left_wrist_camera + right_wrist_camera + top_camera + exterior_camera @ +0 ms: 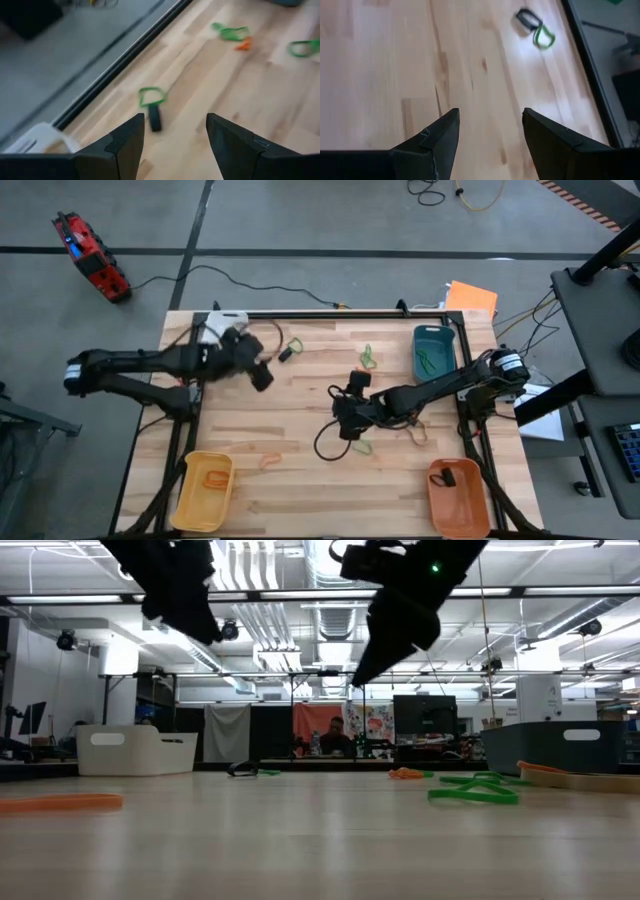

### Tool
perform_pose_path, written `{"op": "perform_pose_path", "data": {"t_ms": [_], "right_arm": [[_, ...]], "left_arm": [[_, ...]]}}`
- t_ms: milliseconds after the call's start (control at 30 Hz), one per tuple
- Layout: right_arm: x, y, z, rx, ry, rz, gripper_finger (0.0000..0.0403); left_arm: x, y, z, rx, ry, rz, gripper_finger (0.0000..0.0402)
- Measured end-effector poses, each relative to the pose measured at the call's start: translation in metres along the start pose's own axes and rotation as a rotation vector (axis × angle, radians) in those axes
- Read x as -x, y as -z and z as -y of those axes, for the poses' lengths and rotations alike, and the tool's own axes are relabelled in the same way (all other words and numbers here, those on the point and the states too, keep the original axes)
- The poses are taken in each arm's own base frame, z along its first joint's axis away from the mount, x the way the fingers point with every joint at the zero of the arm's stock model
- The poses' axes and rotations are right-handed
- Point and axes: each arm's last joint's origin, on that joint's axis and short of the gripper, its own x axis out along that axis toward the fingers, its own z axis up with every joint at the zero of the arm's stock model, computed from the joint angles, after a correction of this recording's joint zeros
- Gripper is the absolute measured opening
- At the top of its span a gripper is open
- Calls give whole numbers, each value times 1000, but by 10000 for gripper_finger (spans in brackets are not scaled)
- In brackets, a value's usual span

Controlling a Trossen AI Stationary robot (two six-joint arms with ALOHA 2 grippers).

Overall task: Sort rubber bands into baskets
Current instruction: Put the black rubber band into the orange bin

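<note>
My left gripper hangs open above the table's far left part. Just ahead of it a black rubber band and a green rubber band lie side by side on the wood. My right gripper hangs open and empty above the table's middle. More bands lie flat on the table: a green one, another green one and an orange one. The white basket, teal basket, yellow basket and orange basket stand near the four corners.
The teal basket holds green bands, the yellow one an orange band, the orange one a dark band. A black cable loops under the right arm. A black rail runs along the far edge.
</note>
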Motion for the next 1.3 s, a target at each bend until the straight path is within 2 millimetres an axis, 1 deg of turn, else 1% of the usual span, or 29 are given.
{"op": "perform_pose_path", "data": {"t_ms": [133, 267, 500, 667, 800, 900, 1033, 1133, 1233, 1300], "right_arm": [[-3, 11, -1, -40, 7, -49, 206], [-5, 19, -1, -113, 17, -88, 206], [-6, 31, -1, -202, 45, -165, 206], [-1, 47, 2, -299, 31, -332, 206], [11, 57, 7, -377, 10, -477, 205], [24, 62, 10, -426, -32, -558, 205], [40, 64, 13, -466, -106, -587, 205], [51, 69, 19, -529, -174, -610, 205], [60, 82, 25, -610, -201, -643, 205], [66, 95, 29, -674, -208, -675, 205]], "left_arm": [[16, 9, 27, -77, 39, 49, 198], [27, 19, 49, -114, 116, 60, 198], [32, 32, 79, -222, 192, 71, 198], [32, 37, 98, -318, 246, 121, 198], [31, 35, 106, -374, 263, 162, 198], [29, 34, 108, -405, 256, 174, 198], [28, 33, 107, -425, 248, 183, 198], [28, 33, 107, -436, 246, 184, 198], [28, 33, 107, -437, 246, 184, 198], [28, 33, 107, -442, 245, 183, 198]]}}
